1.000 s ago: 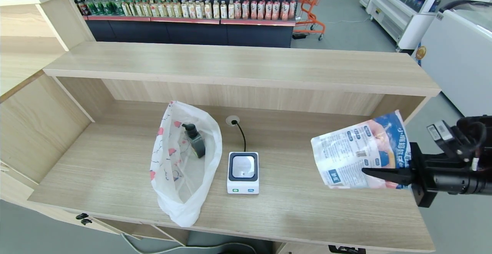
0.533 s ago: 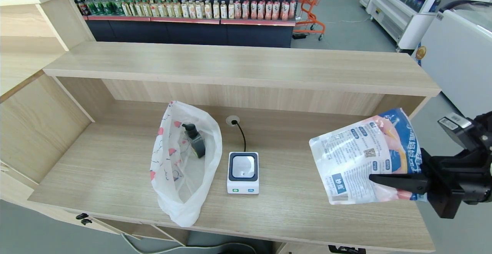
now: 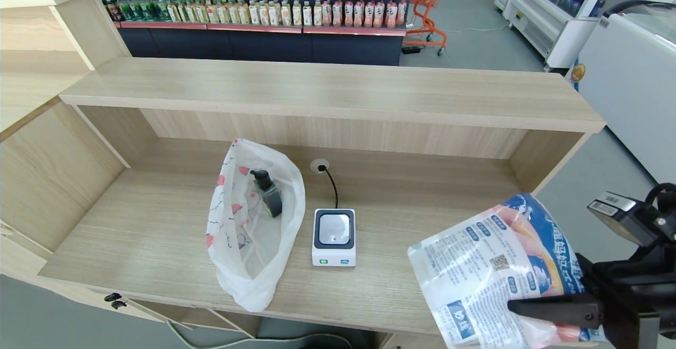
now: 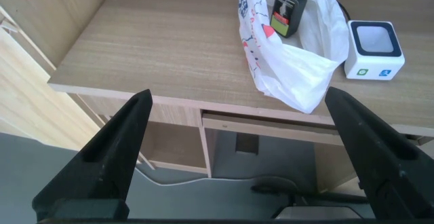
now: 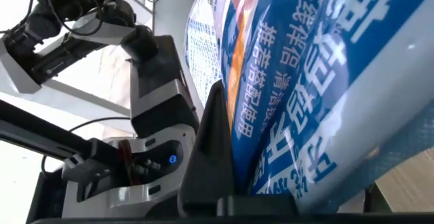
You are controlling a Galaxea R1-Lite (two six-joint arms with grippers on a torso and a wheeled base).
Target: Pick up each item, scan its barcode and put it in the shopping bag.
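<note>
My right gripper (image 3: 523, 307) is shut on a white, blue and pink printed pouch (image 3: 488, 272), held above the counter's front right corner with its printed back facing up. In the right wrist view the pouch (image 5: 305, 81) lies against one dark finger (image 5: 213, 149). The white shopping bag (image 3: 248, 227) with red hearts lies open on the counter, with a dark pump bottle (image 3: 266, 193) inside. A white barcode scanner (image 3: 334, 236) sits just right of the bag. My left gripper (image 4: 237, 95) is open and holds nothing, hanging in front of the counter's front edge near the bag (image 4: 285, 47).
The wooden counter (image 3: 158, 233) has a raised back ledge (image 3: 327, 93) and a side wall on the left. The scanner's black cable (image 3: 332, 182) runs back to a hole in the counter. Shelves of bottles (image 3: 253, 11) and freezers (image 3: 628, 69) stand beyond.
My right gripper has carried the pouch toward the counter's front edge, from above the right end to the front right corner. Bag, bottle and scanner have stayed put.
</note>
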